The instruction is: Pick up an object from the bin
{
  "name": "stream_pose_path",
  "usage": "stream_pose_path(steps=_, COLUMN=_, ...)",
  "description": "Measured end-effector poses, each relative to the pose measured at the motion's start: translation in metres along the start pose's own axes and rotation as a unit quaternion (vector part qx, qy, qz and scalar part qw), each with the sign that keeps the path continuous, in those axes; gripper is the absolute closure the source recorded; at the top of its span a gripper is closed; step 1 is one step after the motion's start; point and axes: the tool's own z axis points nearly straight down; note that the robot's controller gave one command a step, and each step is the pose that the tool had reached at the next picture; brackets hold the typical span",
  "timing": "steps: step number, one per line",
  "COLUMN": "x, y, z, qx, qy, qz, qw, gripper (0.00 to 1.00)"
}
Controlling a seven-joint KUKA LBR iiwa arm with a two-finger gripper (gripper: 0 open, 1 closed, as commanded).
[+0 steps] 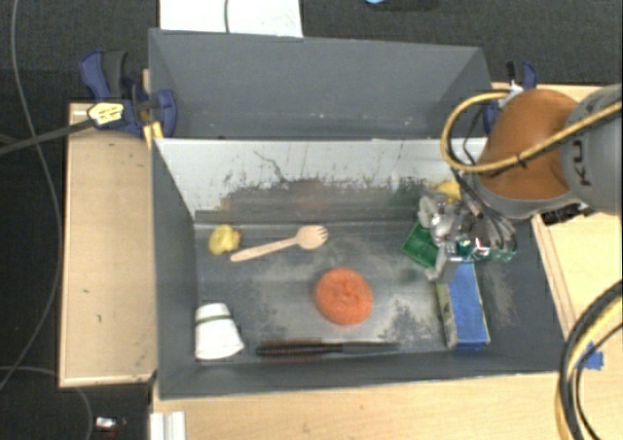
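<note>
Noted hand low inside the right end of the grey bin, below the arm's orange cover. Unable to tell whether open or closed; mechanism too cluttered to read. Unable to confirm anything held.

Recorded nearest to hand: small green piece, directly at its left side, touching or just beside it; cannot say which. Recorded blue oblong block immediately in front of hand, lying along the right wall, long axis running from hand toward front wall, with a thin dark strip along its left edge. Spotted small yellow piece behind hand at the foot of the back wall, partly hidden by the arm.

Logged elsewhere on bin floor, well apart from hand:
- orange round pad near centre;
- wooden fork lying flat behind and left of pad, head pointing right;
- yellow lump touching or just beside fork's handle end;
- white cup in front left corner;
- thin dark stick lying along front wall, between cup and block.
</note>
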Motion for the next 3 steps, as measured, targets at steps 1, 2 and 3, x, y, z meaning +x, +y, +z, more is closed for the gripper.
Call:
stream_pose_path(steps=1, x=-0.01, y=-0.003, z=0.005, qx=-0.002, qy=-0.0102, qz=0.025, qw=0.9996, gripper=0.0)
stream_pose_path(steps=2, x=-0.009, y=-0.006, z=-0.049, qx=0.0, qy=-0.009, qz=-0.03, qw=0.9995, gripper=1.0)
stream_pose_path(steps=3, x=-0.009, y=-0.006, z=-0.049, qx=0.0, qy=-0.0089, qz=-0.031, qw=0.9995, gripper=1.0)
